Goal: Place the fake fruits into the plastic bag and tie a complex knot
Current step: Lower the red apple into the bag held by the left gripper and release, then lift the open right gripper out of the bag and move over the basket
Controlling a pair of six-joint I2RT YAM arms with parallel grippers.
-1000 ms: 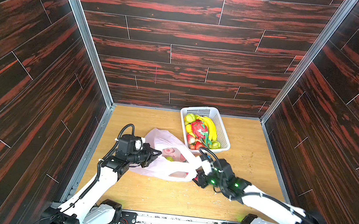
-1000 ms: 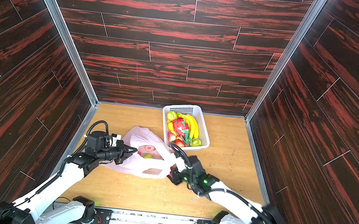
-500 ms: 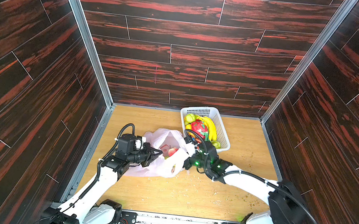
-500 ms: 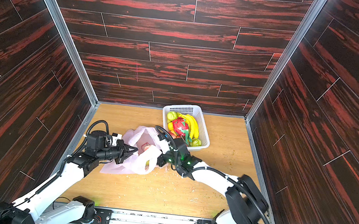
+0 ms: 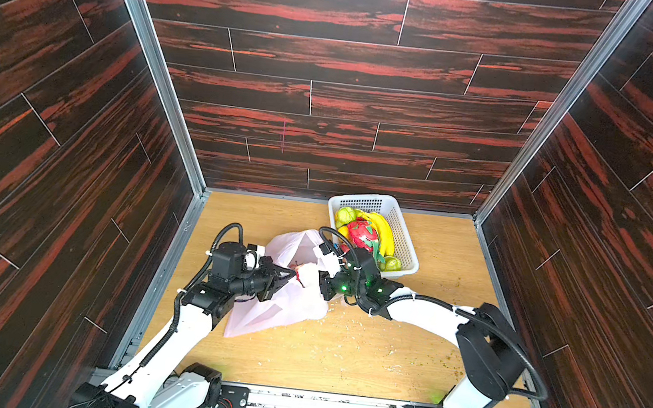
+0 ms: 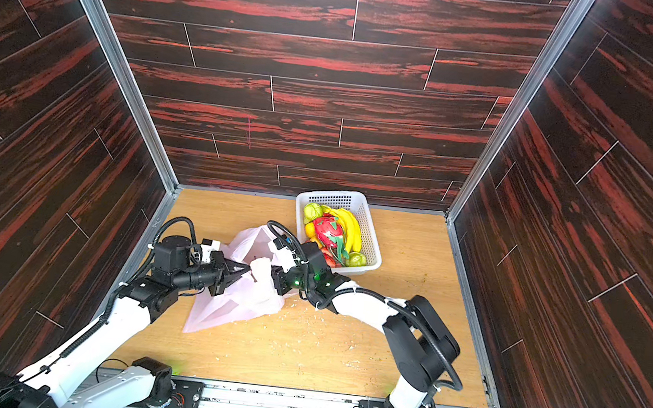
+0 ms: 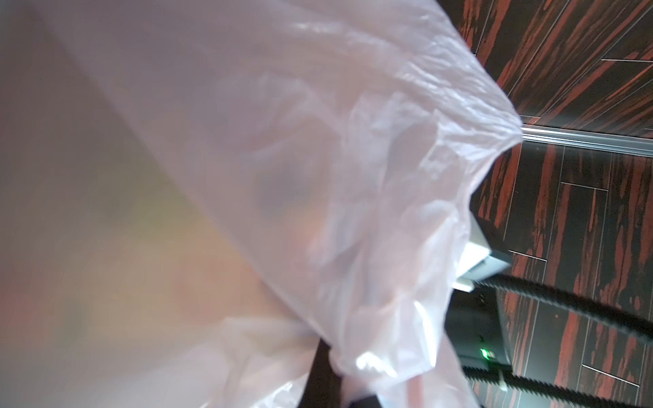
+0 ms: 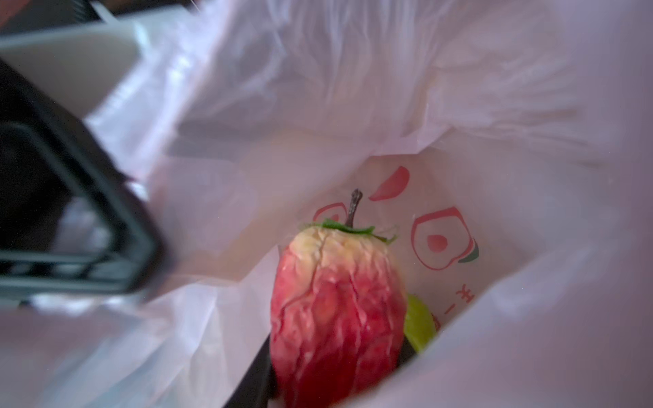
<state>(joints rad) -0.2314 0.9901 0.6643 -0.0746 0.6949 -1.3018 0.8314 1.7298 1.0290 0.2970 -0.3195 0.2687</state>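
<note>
The left hand (image 5: 285, 279) was clenched on the rim of the plastic bag (image 5: 283, 313), holding its mouth lifted off the counter (image 5: 341, 353) while the rest of the bag sagged down onto the wood toward the front edge. The right hand (image 5: 322, 283) reached across into that mouth from the basket side, and thin pink film draped over its tip in both top views. Its wrist view showed it grasping a wrinkled red fruit (image 8: 335, 311) with a short stem, held inside the bag with dark fingers (image 8: 258, 371) on either side. A green fruit (image 8: 420, 325) lay just behind it, against the printed wall of the bag. The white basket (image 5: 403, 230) stood near the back wall, just beyond the right hand. It held a dragon fruit (image 5: 363, 234), bananas (image 5: 384, 232) and lumpy green pieces (image 5: 345, 215). The left wrist view showed mostly blurred bag film.
</note>
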